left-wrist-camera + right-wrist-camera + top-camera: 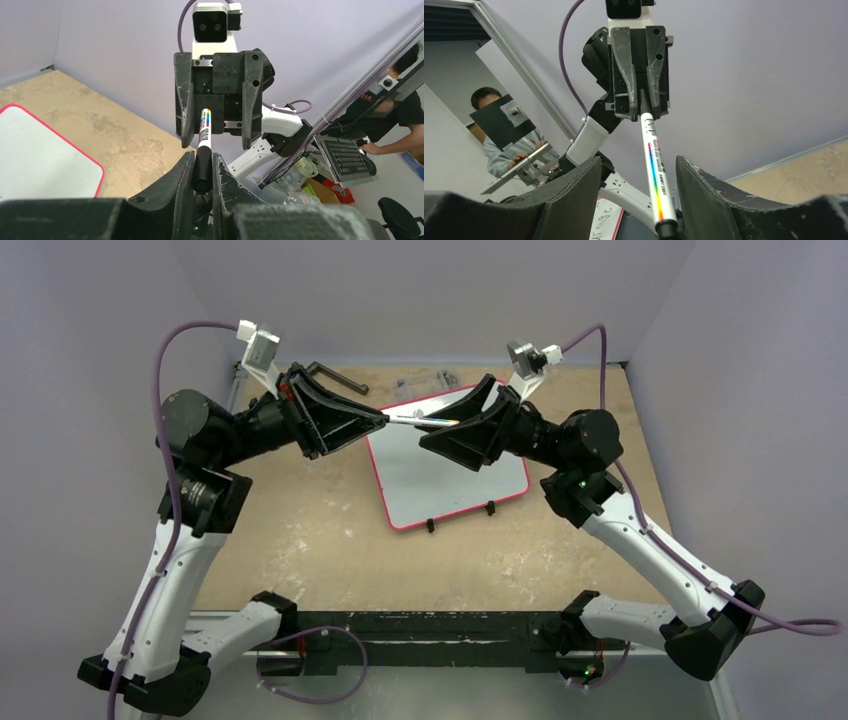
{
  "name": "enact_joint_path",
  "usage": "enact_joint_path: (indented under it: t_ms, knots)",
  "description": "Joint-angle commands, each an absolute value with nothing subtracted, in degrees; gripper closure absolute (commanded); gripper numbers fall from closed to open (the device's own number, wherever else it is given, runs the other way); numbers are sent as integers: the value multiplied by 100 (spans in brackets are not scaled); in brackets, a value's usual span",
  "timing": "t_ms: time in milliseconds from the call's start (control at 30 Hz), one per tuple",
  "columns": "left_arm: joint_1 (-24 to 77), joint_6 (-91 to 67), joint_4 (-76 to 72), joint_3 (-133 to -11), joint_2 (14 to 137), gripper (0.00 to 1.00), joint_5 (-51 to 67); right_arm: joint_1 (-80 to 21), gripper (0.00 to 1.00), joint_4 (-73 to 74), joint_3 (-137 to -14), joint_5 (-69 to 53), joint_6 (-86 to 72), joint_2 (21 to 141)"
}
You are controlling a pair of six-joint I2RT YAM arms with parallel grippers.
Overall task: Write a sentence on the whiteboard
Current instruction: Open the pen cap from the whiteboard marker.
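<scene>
The whiteboard [450, 475], white with a red-pink frame and two black feet on its near edge, lies flat mid-table; its corner shows in the left wrist view [40, 155]. A white marker [415, 420] with a rainbow stripe and a black cap is held level above the board's far edge. My left gripper [385, 418] is shut on the marker's black cap end [204, 170]. My right gripper [440, 430] faces it, jaws open on both sides of the marker's body [655, 170], which lies close to one finger [704, 195].
A black bent tool [335, 375] and small loose parts [430, 380] lie at the table's back edge. Lilac walls close in the back and sides. A person and a keyboard [347, 160] are beyond the table. A pink-edged white sheet with handwriting [604, 220] shows low in the right wrist view.
</scene>
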State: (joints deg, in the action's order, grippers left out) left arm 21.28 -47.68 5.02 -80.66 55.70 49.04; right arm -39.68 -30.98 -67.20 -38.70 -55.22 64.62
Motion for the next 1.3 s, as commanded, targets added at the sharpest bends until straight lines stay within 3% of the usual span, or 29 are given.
enact_joint_path:
  t_ms: [0, 567, 1267]
  knots:
    - [2083, -5006, -126, -8001, 5687, 100, 5077, -3964, 45, -3062, -7080, -3956, -5326, 6479]
    - [2083, -4986, -224, -7797, 5741, 100, 5093, -3964, 66, -3110, -7200, -4021, -5344, 6662]
    - [2083, -4948, -202, -7647, 5766, 100, 5185, -3964, 74, -3133, -7230, -3955, -5361, 6767]
